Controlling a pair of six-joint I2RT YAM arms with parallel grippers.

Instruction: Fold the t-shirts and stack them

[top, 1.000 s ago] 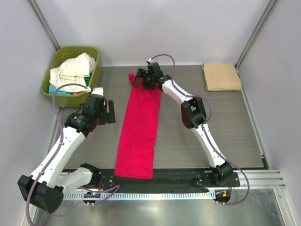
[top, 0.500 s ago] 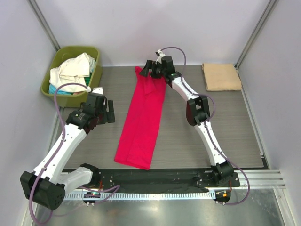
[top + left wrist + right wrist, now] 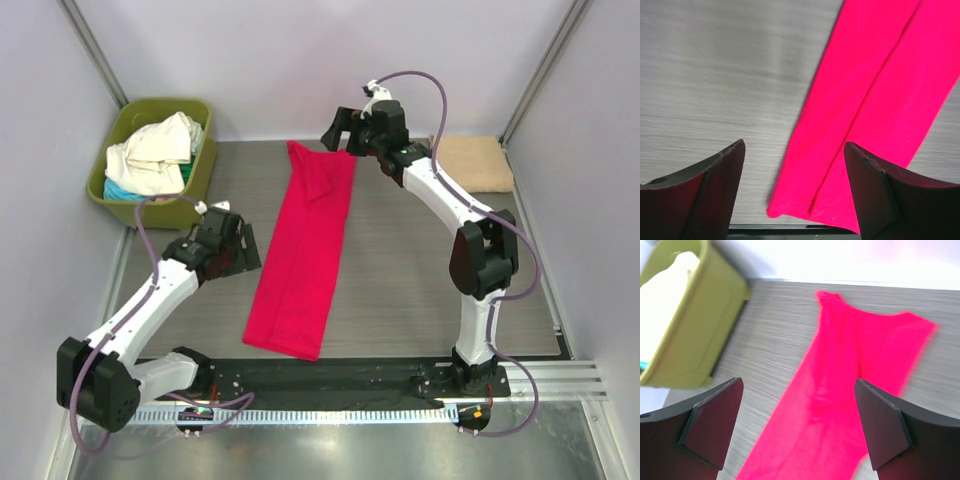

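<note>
A crimson-red t-shirt [image 3: 305, 250] lies folded into a long narrow strip down the middle of the table. It also shows in the left wrist view [image 3: 875, 100] and the right wrist view [image 3: 850, 390]. My right gripper [image 3: 340, 128] is open and empty, raised above the strip's far end. My left gripper [image 3: 245, 252] is open and empty, just left of the strip's middle. A folded tan-beige t-shirt [image 3: 470, 163] lies at the back right. Cream-white and teal shirts [image 3: 155, 150] fill the olive tub.
The olive-green tub [image 3: 200, 165] stands at the back left corner and shows in the right wrist view [image 3: 695, 325]. A black rail [image 3: 380, 375] runs along the table's near edge. White walls close the sides and back.
My right gripper lifted away from the red shirt's far end, back and to the right. My left gripper moved down and right toward the strip. The shirt now lies flat.
</note>
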